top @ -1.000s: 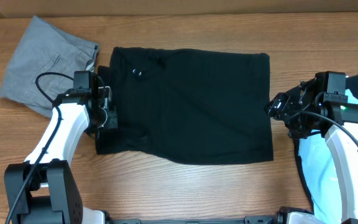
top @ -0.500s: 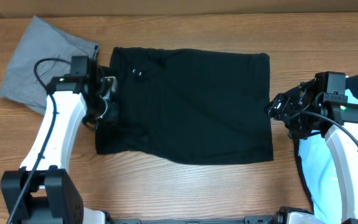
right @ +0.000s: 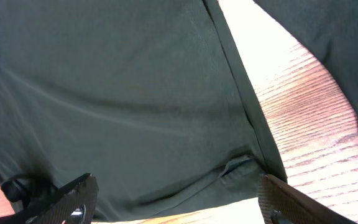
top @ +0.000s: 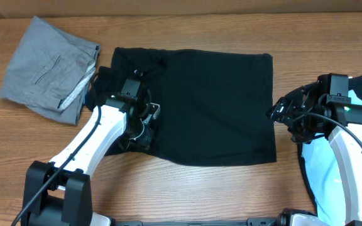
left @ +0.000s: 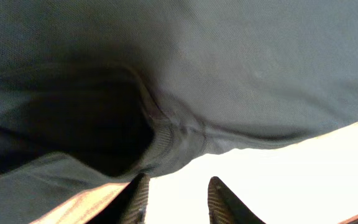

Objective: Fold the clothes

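A black garment (top: pixel 212 107) lies spread flat in the middle of the wooden table. My left gripper (top: pixel 144 122) is over its left part. In the left wrist view its fingers (left: pixel 176 199) are a little apart with nothing between them, and a rumpled fold of the black fabric (left: pixel 166 134) lies just past the tips. My right gripper (top: pixel 280 113) is at the garment's right edge. In the right wrist view its fingers (right: pixel 179 199) are wide open and empty over the black cloth (right: pixel 123 93) near the hem.
A folded grey garment (top: pixel 46 69) lies at the back left. A light blue garment (top: pixel 357 135) with a dark part lies at the right edge under my right arm. Bare wood (top: pixel 187 188) runs along the front.
My left gripper has moved right, from the black garment's left edge to over its left part. The right arm has not moved.
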You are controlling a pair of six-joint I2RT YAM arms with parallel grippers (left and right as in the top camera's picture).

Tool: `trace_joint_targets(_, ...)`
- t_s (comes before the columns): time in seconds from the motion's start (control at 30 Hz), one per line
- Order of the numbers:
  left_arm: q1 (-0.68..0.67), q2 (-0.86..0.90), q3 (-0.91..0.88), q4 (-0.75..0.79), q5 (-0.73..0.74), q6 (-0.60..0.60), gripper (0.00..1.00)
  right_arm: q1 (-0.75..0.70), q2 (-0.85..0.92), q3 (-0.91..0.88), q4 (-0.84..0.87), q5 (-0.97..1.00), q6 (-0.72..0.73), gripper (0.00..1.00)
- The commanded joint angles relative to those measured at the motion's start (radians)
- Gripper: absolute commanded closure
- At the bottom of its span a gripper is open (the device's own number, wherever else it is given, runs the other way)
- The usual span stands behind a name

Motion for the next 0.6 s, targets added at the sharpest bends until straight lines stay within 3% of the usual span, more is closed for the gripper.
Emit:
trace_joint_targets(0.0,-0.002,-0.012,-0.012,0.034,-0.051,-0.028,0.64,-0.004,-0.009,0.018,0.003,0.008,-0.019,0.14)
trace_joint_targets(0.57,-0.002,0.021,-0.021,0.069,-0.050,-0.002,0.64,-0.004,-0.009,0.018,0.003,0.009,-0.034,0.14)
